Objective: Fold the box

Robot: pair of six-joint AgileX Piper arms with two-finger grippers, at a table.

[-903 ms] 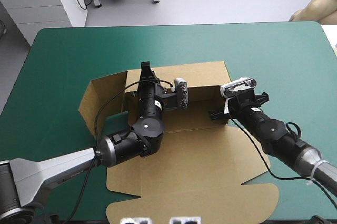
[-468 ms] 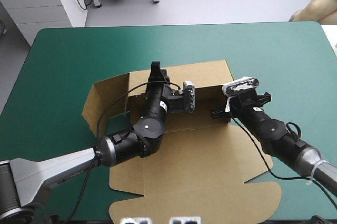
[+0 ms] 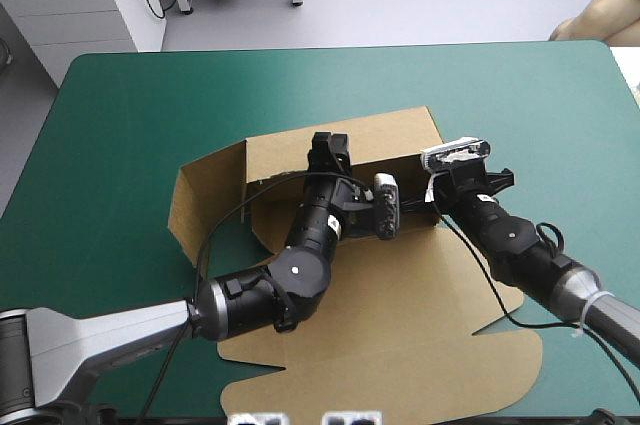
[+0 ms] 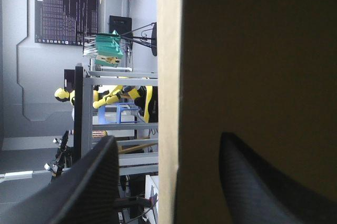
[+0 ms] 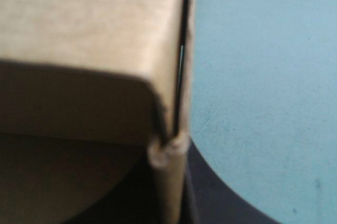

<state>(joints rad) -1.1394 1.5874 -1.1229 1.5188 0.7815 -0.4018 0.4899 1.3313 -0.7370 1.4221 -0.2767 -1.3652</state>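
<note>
Your left gripper (image 4: 168,135) has its black fingers (image 4: 89,182) wide apart. The edge of the back wall (image 4: 169,76) stands right between them, and nothing is pinched there. Your right gripper (image 5: 171,153) is almost closed, with the edge of the right side wall (image 5: 176,76) squeezed between its fingers. The brown box (image 3: 420,275) sits in the middle of the teal-green cover (image 3: 150,105). Its back and right walls are up, and the big front flap (image 3: 400,375) lies flat toward you.

I think the step in hand is getting the back wall standing straight and tucked. To do it well, hold the right corner firm but don't pull, or the whole box may slide. Bring the left fingers together gently on the wall, so the board bends at its crease and not in the middle.

The wrist views show which fingers grip and which do not. Only the high view shows the left flap (image 3: 205,200) swung out away from the box — I think that one needs folding in too.
</note>
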